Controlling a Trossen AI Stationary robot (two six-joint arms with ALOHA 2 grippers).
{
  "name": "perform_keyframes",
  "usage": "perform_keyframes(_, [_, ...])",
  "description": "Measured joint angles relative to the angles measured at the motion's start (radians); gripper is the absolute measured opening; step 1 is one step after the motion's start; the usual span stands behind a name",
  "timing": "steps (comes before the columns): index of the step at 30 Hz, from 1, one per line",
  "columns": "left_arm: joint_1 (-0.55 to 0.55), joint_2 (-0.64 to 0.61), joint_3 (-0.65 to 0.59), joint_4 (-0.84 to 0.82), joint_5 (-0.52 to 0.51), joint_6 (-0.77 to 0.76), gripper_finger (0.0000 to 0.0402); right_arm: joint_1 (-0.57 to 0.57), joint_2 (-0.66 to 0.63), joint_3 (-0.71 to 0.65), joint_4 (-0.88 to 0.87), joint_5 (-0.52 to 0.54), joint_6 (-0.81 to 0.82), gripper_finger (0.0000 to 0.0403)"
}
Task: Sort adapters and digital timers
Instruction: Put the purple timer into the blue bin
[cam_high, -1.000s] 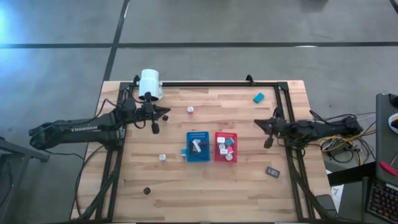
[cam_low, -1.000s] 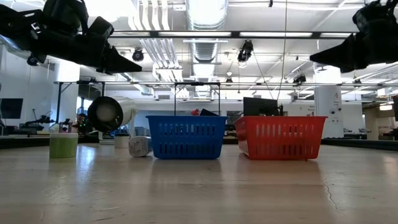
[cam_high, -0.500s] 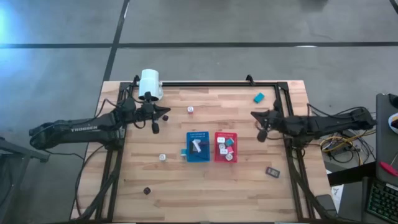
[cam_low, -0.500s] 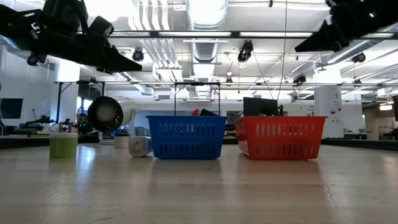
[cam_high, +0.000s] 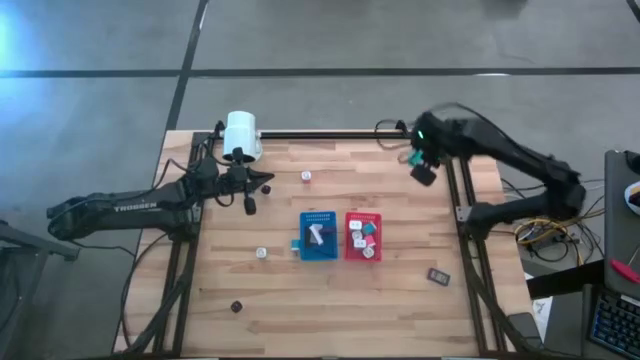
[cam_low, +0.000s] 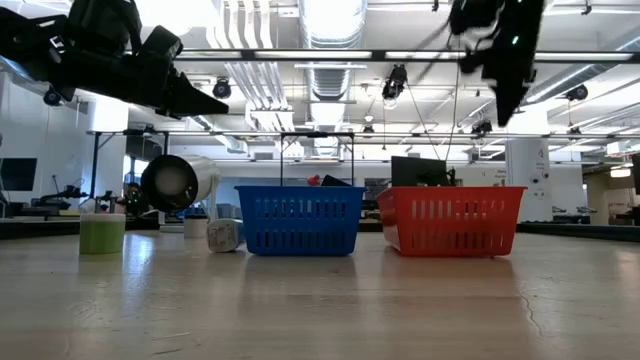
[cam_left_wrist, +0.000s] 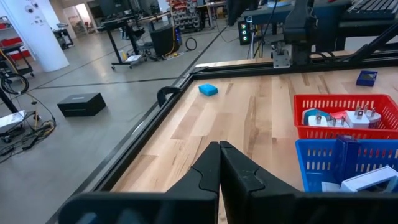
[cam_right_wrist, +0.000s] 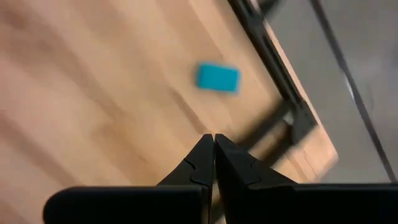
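A teal digital timer (cam_right_wrist: 217, 78) lies flat near the table's far right corner (cam_high: 412, 157). My right gripper (cam_high: 424, 176) hovers above and just nearer than it, pointing steeply down, shut and empty (cam_right_wrist: 214, 142). A dark grey timer (cam_high: 438, 275) lies at the near right. White adapters (cam_high: 306, 176) (cam_high: 261, 254) and a dark one (cam_high: 237, 306) rest on the wood. The blue basket (cam_high: 319, 236) and the red basket (cam_high: 363, 236) stand mid-table with pieces inside. My left gripper (cam_high: 250, 206) waits shut over the left side.
A big white cylinder (cam_high: 241, 135) lies at the far left. A green cup (cam_low: 101, 232) stands beside it in the low view. A black frame rail (cam_high: 455, 180) runs along the table's right and far edges, close to the teal timer.
My right gripper has risen and swung from the table's right side toward the far right corner. It has tipped from nearly level to pointing steeply down over the teal timer and has stayed shut. Nothing on the table has moved.
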Motion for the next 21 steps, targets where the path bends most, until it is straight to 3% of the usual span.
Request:
perform_keyframes(5, [0.000, 0.000, 0.000, 0.000, 0.000, 0.000, 0.0007, -0.170, 0.149, 0.044, -0.018, -0.005, -0.137, 0.0008])
perform_keyframes(10, [0.000, 0.000, 0.000, -0.007, 0.000, 0.000, 0.0007, -0.196, 0.199, 0.054, -0.044, -0.103, -0.166, 0.0008])
perform_keyframes(15, [0.000, 0.000, 0.000, -0.030, -0.003, 0.000, 0.0007, -0.107, 0.131, 0.028, -0.111, -0.231, -0.137, 0.0008])
perform_keyframes(18, [0.000, 0.000, 0.000, -0.040, -0.003, -0.022, 0.0007, 0.002, 0.049, 0.006, -0.169, -0.244, -0.030, 0.0008])
perform_keyframes(21, [0.000, 0.000, -0.002, -0.039, -0.003, -0.043, 0.0007, 0.136, -0.035, -0.021, -0.185, -0.328, 0.112, 0.0008])
